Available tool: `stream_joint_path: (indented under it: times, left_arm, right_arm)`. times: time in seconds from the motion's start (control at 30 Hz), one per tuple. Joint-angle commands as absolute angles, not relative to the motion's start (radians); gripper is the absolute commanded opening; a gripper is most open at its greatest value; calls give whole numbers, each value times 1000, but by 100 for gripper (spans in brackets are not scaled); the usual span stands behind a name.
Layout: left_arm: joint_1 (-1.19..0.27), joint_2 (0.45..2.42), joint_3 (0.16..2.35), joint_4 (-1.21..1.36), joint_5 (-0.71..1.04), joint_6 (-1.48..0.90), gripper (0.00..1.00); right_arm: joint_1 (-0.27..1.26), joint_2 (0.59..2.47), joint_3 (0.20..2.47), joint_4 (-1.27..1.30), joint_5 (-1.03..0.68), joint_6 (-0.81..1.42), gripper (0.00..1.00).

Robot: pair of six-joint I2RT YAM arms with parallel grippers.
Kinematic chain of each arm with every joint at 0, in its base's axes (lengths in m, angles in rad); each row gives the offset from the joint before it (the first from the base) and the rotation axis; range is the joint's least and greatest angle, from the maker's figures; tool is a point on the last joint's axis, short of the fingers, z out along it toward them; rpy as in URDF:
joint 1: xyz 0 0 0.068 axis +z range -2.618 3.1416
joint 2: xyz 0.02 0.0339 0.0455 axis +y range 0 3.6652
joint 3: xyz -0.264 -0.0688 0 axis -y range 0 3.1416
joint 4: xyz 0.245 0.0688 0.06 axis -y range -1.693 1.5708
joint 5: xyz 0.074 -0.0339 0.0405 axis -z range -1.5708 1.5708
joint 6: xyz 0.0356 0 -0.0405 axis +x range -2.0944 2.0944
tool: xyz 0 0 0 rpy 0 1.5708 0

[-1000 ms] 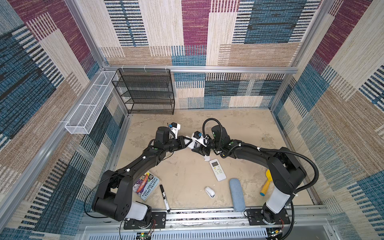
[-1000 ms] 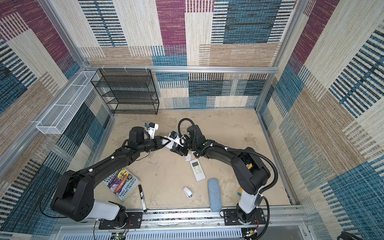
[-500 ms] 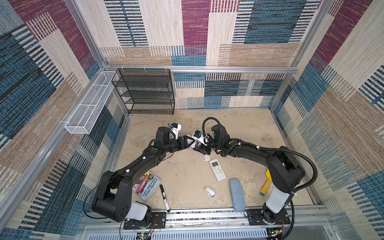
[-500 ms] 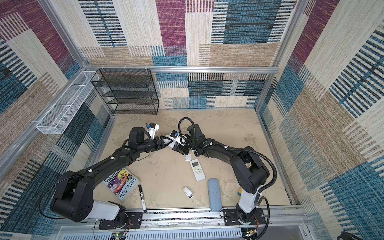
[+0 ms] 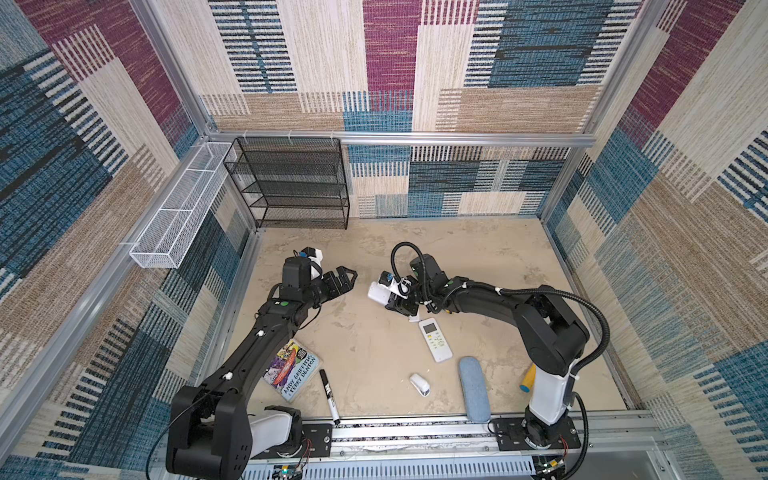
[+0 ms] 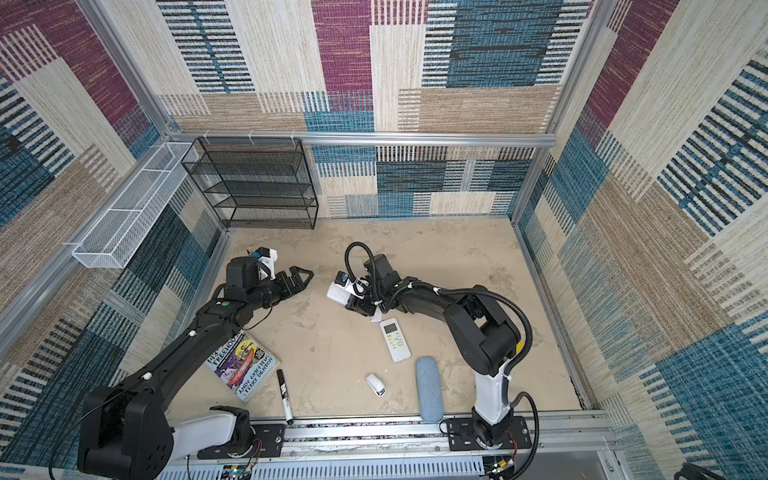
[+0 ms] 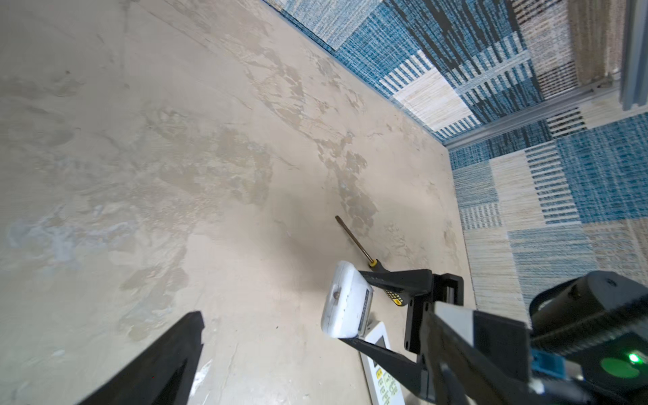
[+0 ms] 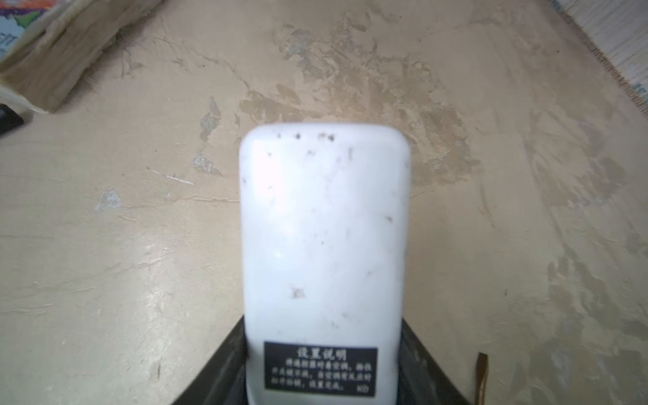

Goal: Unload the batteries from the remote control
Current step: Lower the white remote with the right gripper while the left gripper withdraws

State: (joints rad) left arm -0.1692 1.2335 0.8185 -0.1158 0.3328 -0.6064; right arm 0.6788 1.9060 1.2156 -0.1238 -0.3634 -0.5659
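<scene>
Remote control (image 8: 324,238), white, sits clamped at its labelled end in the right hand (image 5: 390,300), above the middle of the desk (image 5: 374,361); its batteries cannot be seen. Left hand (image 5: 345,281) hangs near it, jaws wide, holding nothing, with bare desk between them. Around them are a black wire rack (image 5: 291,183) at the back wall, a white wire basket (image 5: 178,208), a paperback (image 5: 292,370), a grey-blue case (image 5: 473,388), a second remote (image 5: 434,340) just beside the right hand, a marker (image 5: 329,395), a screwdriver (image 7: 354,242), and a small white object (image 5: 419,384).
</scene>
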Motion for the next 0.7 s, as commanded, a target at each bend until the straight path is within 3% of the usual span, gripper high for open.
stream_joint_path:
  times: [0.0, 0.47, 0.67]
  left_arm:
    - [-166, 1209, 828, -196, 249, -557, 100]
    - [-164, 1188, 799, -195, 255, -563, 99]
    - [-164, 1187, 784, -186, 259, -571, 99]
  right_arm:
    - [698, 1951, 1264, -202, -319, -617, 48]
    - [725, 2081, 1392, -333, -318, -592, 54]
    - [725, 2112, 1423, -389, -346, -566, 63]
